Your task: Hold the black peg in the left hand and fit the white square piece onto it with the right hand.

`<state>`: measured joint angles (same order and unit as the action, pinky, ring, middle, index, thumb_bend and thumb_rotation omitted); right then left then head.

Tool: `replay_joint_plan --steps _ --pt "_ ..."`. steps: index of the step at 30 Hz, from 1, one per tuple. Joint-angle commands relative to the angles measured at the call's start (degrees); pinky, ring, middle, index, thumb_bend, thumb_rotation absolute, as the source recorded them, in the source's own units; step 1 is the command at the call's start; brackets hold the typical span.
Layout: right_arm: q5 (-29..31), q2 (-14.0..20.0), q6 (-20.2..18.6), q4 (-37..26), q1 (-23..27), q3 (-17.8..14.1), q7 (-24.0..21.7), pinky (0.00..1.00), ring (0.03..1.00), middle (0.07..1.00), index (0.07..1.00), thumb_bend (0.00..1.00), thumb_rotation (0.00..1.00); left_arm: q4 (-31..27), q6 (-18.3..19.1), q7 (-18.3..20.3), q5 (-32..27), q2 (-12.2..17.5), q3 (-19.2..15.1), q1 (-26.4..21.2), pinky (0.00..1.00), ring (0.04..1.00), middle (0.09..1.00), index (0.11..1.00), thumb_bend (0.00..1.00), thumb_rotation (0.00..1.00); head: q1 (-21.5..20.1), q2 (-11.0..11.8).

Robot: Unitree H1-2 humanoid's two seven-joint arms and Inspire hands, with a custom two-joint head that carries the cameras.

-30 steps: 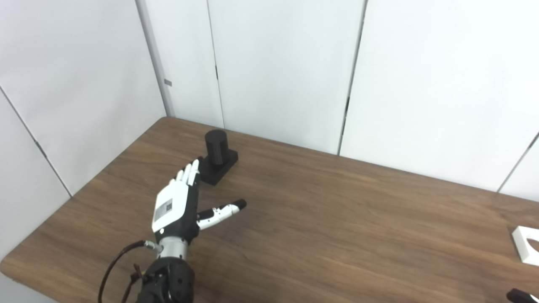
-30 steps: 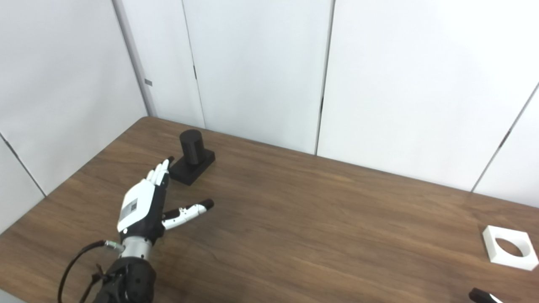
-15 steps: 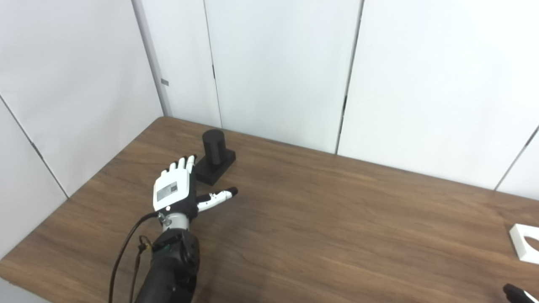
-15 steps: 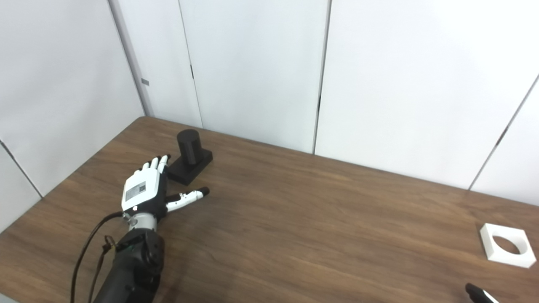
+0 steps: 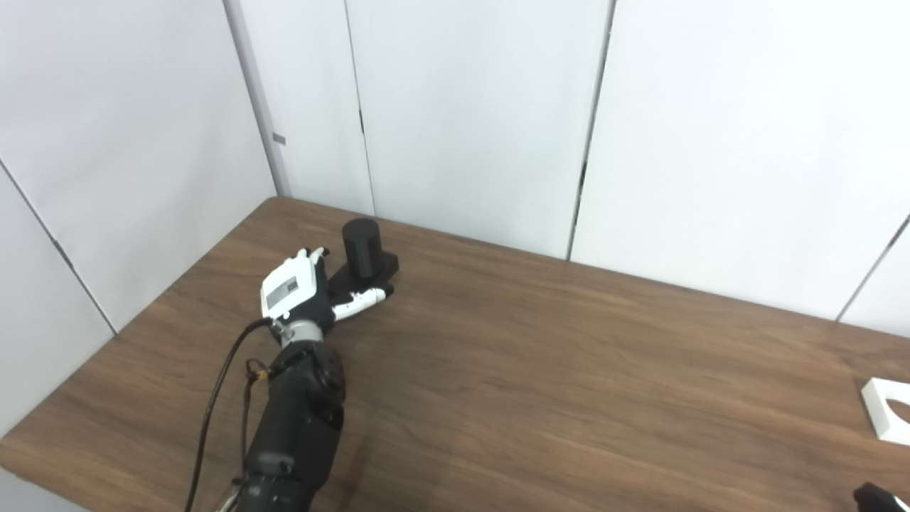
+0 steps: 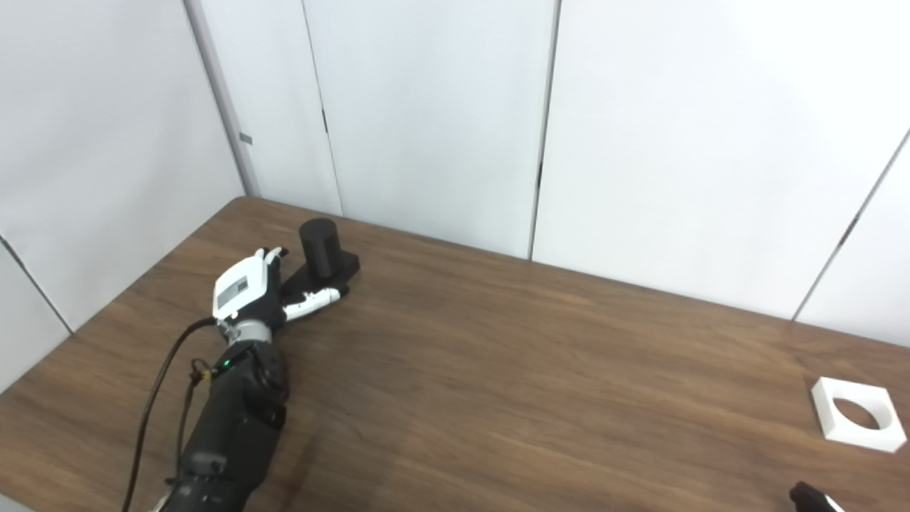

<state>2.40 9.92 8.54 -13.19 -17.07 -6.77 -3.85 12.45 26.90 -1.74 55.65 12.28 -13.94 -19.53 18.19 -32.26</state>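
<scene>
White wall panels stand behind a brown wooden table (image 5: 540,355). From the left eye view, the black peg (image 5: 361,246) stands upright on its square black base at the far left part of the table. The left hand (image 5: 298,291) lies at the base, fingers spread and holding nothing; its thumb (image 5: 361,300) reaches across the near edge of the base, and I cannot tell if it touches. The white square piece (image 5: 887,418), with a round hole, is cut by the right picture edge, well apart from the peg. At the bottom right corner only a dark tip of the right hand (image 5: 876,498) shows.

From the right eye view, the white square piece (image 6: 858,424) lies flat and whole at the right side of the table. The right hand (image 6: 812,496) shows again only a small tip, so its state cannot be told.
</scene>
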Motion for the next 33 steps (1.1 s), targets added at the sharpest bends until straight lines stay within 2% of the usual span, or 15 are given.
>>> replay_joint_plan --steps 1,9,17,19,23,33 --pt "0.1 -0.5 0.2 -1.0 -0.3 -0.2 0.5 0.92 0.887 0.842 0.814 0.86 0.99 -0.1 0.0 -2.2 -0.1 0.8 -0.2 -3.5 1.00 0.989 0.974 0.902 0.95 0.68 0.1 -0.1" --pt "0.5 -0.7 -0.1 -1.1 -0.3 -0.3 0.5 0.97 0.903 0.842 0.815 0.85 0.98 3.1 0.0 -4.7 1.2 1.5 2.6 -4.8 1.00 0.969 0.935 0.839 0.92 0.65 0.3 -0.2" --pt "0.6 -0.8 -0.4 -1.4 -0.4 -0.1 0.5 0.95 0.891 0.847 0.824 0.83 0.99 7.7 0.0 -6.8 3.8 1.4 3.2 -6.7 1.00 0.958 0.914 0.798 0.91 0.60 0.3 -0.2" --pt "0.5 -0.9 -0.5 -1.4 -0.3 -0.2 0.5 0.98 0.897 0.845 0.825 0.84 0.99 8.5 0.0 -7.3 4.9 1.7 3.9 -6.7 1.00 0.962 0.921 0.809 0.90 0.60 0.3 -0.2" --pt "1.2 -0.9 -0.3 -1.3 -0.3 -0.2 0.3 0.95 0.893 0.845 0.822 0.82 0.98 10.7 0.0 -9.7 6.4 2.5 5.0 -6.6 1.00 0.966 0.923 0.821 0.90 0.60 0.3 -0.2" --pt "1.9 -0.6 -0.5 -1.1 -0.2 -0.4 0.0 0.99 0.910 0.856 0.836 0.82 0.98 13.5 0.0 -12.3 7.2 3.2 4.7 -6.7 1.00 0.969 0.929 0.855 0.89 0.61 0.6 -0.6"
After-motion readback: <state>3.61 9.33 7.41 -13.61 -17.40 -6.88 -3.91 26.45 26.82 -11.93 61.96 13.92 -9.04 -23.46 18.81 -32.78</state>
